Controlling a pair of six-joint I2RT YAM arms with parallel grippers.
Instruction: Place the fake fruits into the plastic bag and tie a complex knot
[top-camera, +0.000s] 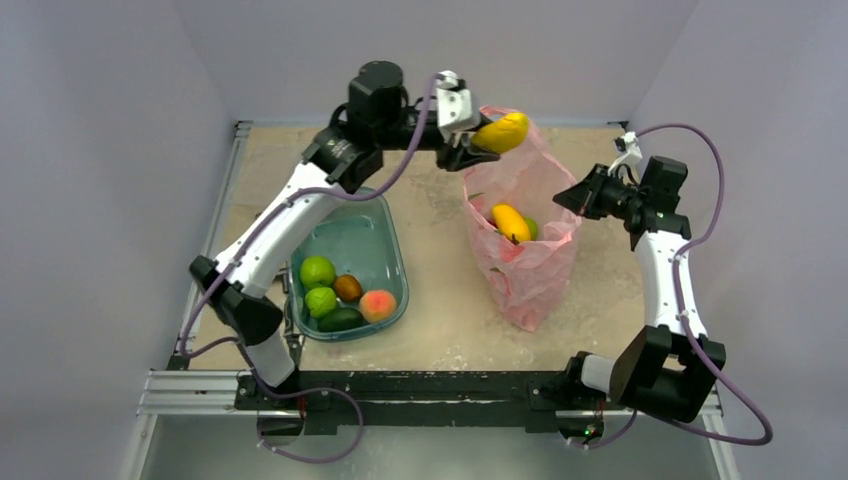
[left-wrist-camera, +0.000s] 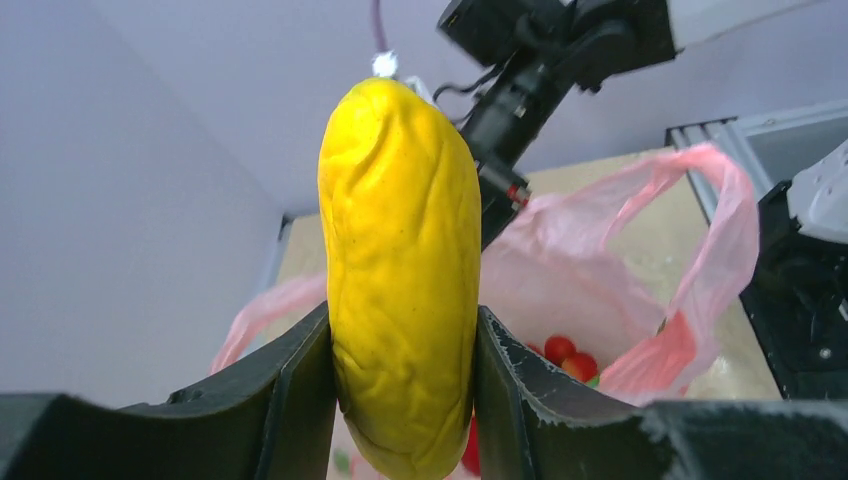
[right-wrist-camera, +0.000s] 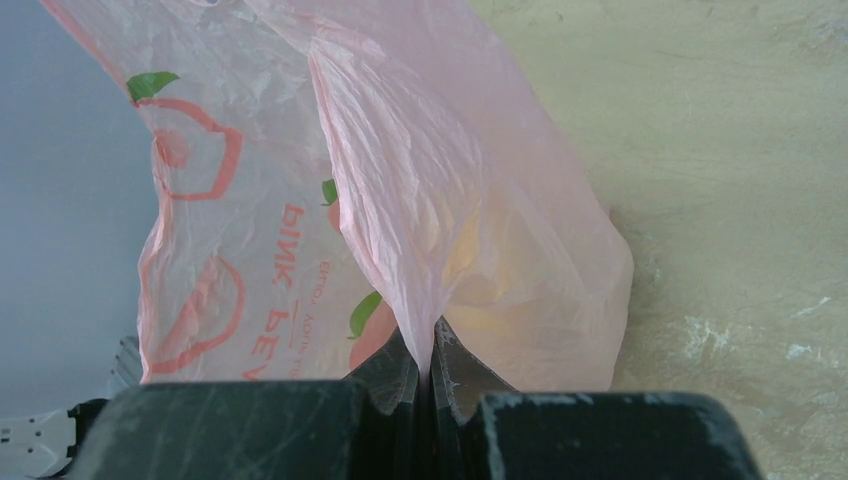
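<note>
The left fingers (top-camera: 474, 149) are partly open and clamped on a long yellow fruit (top-camera: 503, 131), pressing it from both sides (in the wrist view it stands upright between them). It hangs above the far edge of the plastic bag (top-camera: 530, 275). The right fingers (top-camera: 568, 198) are fully closed, pinching a fold of the bag's right-hand edge and holding the mouth up. The bag stands on the surface (top-camera: 440, 300) between the two arms. Inside it I can see another yellow fruit (top-camera: 510, 221), a green one (top-camera: 531, 229) beside it, and something red (left-wrist-camera: 566, 352) lower down. Well to the left sits a teal tub (top-camera: 385, 235) with two limes (top-camera: 317, 271), a brown fruit (top-camera: 348, 288), a peach-coloured one (top-camera: 378, 304) and a dark green one (top-camera: 341, 320).
</note>
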